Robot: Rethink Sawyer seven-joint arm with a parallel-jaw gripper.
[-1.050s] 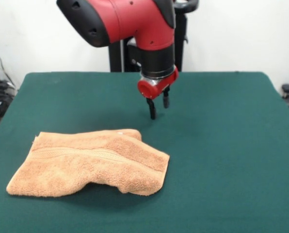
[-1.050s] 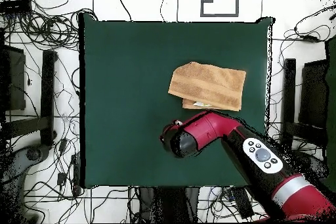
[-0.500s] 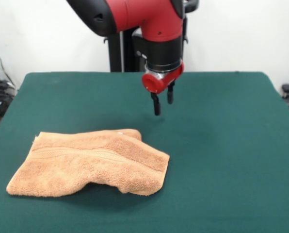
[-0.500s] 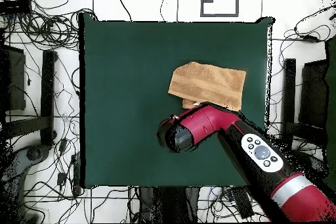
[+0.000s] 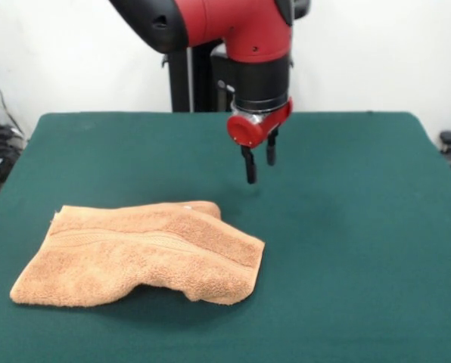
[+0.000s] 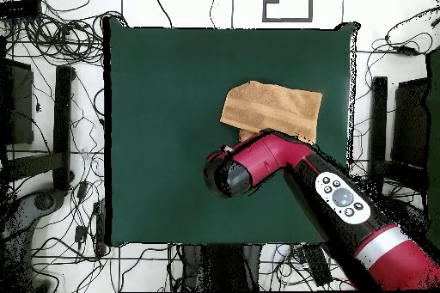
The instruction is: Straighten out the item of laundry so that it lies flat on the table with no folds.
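The item of laundry [image 5: 138, 253] is an orange-tan towel with a woven band, lying folded over itself at the front left of the green table [image 5: 346, 227]. In the overhead view the towel [image 6: 273, 109] lies right of centre, its near edge hidden under the arm. My gripper [image 5: 260, 168] hangs above the table's middle, clear of the towel and to its upper right. Its two black fingers are apart with nothing between them. In the overhead view the gripper is hidden beneath the red arm [image 6: 258, 165].
Cables and black stands [image 6: 62, 126] surround the table [image 6: 163, 92] in the overhead view. The robot's black pedestal [image 5: 184, 83] stands behind the table's far edge.
The gripper has shifted rightward in the front view and slightly farther from the towel. The towel has not moved.
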